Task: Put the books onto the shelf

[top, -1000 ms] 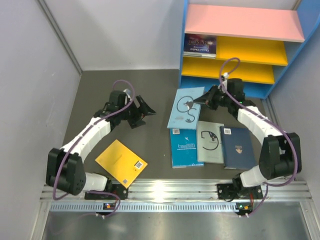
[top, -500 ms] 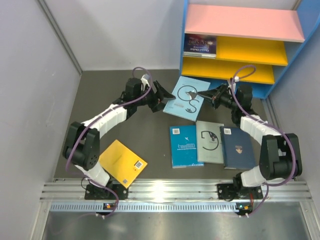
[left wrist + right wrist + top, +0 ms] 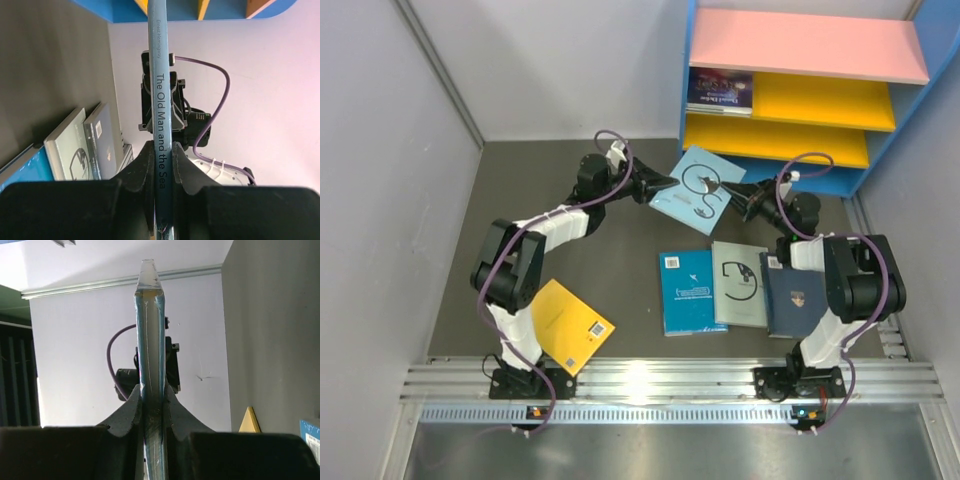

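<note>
Top external shows the light blue book point(image 3: 698, 188) held up off the tabletop point(image 3: 620, 270) just in front of the shelf point(image 3: 807, 45), left tool point(image 3: 662, 185) clamped on its spine and right tool point(image 3: 737, 190) on the page edge, so next I'd guess both arms need to lift it in together without twisting it.

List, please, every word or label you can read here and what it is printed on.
"The Old Man and the Sea": spine of the light blue book.
"Ernest Hemingway": same spine, smaller print.
Cover of the purple book on the shelf: blurred, unreadable.
Barcode stickers, as on the yellow book: too small.
</note>
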Tool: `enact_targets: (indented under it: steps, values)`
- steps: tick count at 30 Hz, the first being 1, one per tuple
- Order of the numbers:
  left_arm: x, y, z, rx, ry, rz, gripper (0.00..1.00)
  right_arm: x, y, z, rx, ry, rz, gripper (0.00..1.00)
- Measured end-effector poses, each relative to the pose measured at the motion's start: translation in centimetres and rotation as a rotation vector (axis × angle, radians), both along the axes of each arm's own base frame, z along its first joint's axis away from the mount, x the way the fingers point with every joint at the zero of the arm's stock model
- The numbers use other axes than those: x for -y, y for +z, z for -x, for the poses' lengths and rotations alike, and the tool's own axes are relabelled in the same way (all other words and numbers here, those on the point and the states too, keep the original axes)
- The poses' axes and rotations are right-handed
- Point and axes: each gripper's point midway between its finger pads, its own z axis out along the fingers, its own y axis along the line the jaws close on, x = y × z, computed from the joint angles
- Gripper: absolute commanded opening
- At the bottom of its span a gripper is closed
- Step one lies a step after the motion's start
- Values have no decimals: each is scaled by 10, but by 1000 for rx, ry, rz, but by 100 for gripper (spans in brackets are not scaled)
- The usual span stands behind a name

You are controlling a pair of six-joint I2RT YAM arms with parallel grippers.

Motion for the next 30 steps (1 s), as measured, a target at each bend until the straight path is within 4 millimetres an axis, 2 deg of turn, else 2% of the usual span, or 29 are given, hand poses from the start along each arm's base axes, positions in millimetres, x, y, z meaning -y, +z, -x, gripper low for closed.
enact_targets:
  steps: [1,2,3,4,6,9,12,16,20,21,23,24,26,29,30]
  values:
    - [1,3,-2,9,-1,7,0,1,3,-2,13,-3,0,12]
    - [2,7,-4,18,-3,12,0,2,8,-4,29,-8,-1,26]
    - [3,12,-7,32,-4,17,0,3,12,-6,36,-12,-7,54]
    - [5,14,-10,42,-6,20,0,4,22,-8,50,-10,-27,64]
    - [12,16,-15,56,-12,25,0,3,41,-9,102,0,-44,78]
    - [21,14,-24,58,-13,38,0,3,54,-8,146,7,-54,83]
    - [30,12,-37,57,-7,53,0,5,52,-7,133,2,-57,84]
    - [42,8,-54,51,28,63,0,4,48,7,114,8,-49,84]
    - [49,3,-66,31,94,68,0,0,43,24,98,19,-36,76]
    - [50,1,-69,26,108,69,0,-1,42,28,92,22,-28,69]
    - [52,1,-71,16,127,70,0,-1,40,31,87,15,-11,61]
    - [53,1,-72,16,135,71,0,0,38,31,81,10,-3,53]
    - [56,5,-73,24,149,74,0,0,35,30,66,2,15,48]
    - [57,6,-77,32,174,72,0,1,29,29,43,-13,51,35]
    - [57,6,-78,30,182,71,0,1,26,27,31,-15,65,24]
